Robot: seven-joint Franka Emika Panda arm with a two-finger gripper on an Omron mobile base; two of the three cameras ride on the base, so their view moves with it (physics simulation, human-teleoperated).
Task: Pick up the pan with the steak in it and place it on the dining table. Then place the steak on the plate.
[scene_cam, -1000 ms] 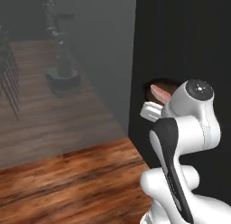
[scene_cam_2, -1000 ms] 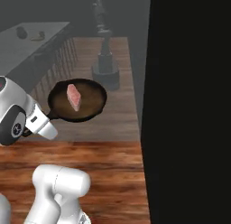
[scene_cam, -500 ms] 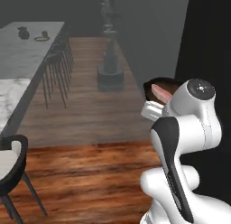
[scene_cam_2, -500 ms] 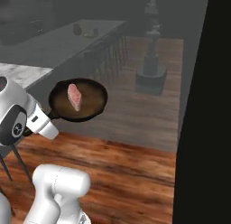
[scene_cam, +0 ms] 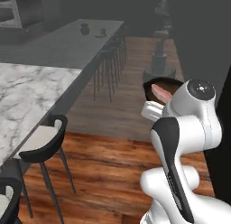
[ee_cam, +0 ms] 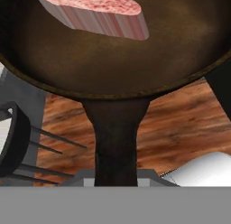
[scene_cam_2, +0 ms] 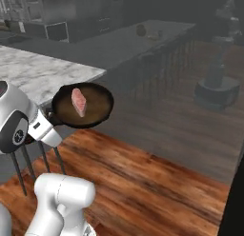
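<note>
My gripper (scene_cam_2: 49, 119) is shut on the short handle of the pan (scene_cam_2: 93, 110), holding the dark skillet level in the air above the wooden floor. The pinkish-red steak (scene_cam_2: 78, 101) lies inside the pan. In the hand view the pan (ee_cam: 113, 60) spreads across the top, with the steak (ee_cam: 94, 11) at its far side and the handle (ee_cam: 115, 137) running down to my gripper (ee_cam: 115, 180). From the left base view the pan (scene_cam: 153, 84) and steak (scene_cam: 161, 92) peek out behind my arm. The marble dining table (scene_cam: 31, 92) stretches away at left, its top (scene_cam_2: 38, 71) beside the pan. The plate is out of view.
Dark stools (scene_cam: 45, 142) stand under the table's overhang, with more (scene_cam: 108, 69) reflected further along. Two small things (scene_cam: 92, 30) on the table are reflected in the glossy dark wall ahead, too small to tell. The dark pedestal figure (scene_cam_2: 217, 83) ahead is my own reflection in that wall. A black wall (scene_cam: 223, 110) lies close at right.
The whole picture has swung as the base turned: the black wall slid off to the right and the marble table and stools came into view. The pan stays gripped, steak unmoved.
</note>
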